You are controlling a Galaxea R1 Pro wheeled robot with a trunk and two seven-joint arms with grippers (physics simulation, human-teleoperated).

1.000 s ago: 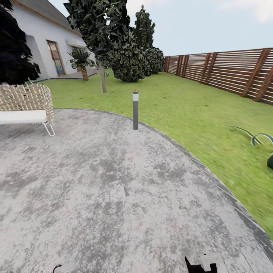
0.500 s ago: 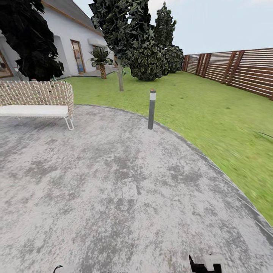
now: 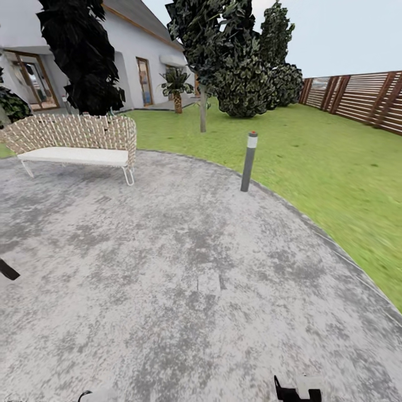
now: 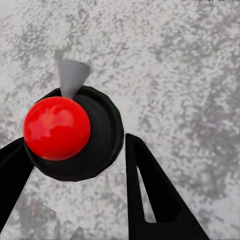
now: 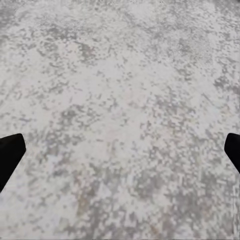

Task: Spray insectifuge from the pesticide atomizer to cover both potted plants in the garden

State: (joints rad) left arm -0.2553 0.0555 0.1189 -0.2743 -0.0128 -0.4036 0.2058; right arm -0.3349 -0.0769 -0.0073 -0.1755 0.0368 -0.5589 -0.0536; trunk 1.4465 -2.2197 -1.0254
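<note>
On the round grey patio (image 3: 184,279), facing the garden lawn (image 3: 335,167).
The right end effector (image 5: 120,150) was spread wide over bare paving; the left end effector (image 4: 75,165) gripped a dark round object with a red ball (image 4: 56,127). Farther off at centre stood a bollard lamp (image 3: 248,161), at upper left a wicker bench (image 3: 78,142), then trees (image 3: 234,56), house (image 3: 139,50) and, at upper right, the fence (image 3: 363,95).
</note>
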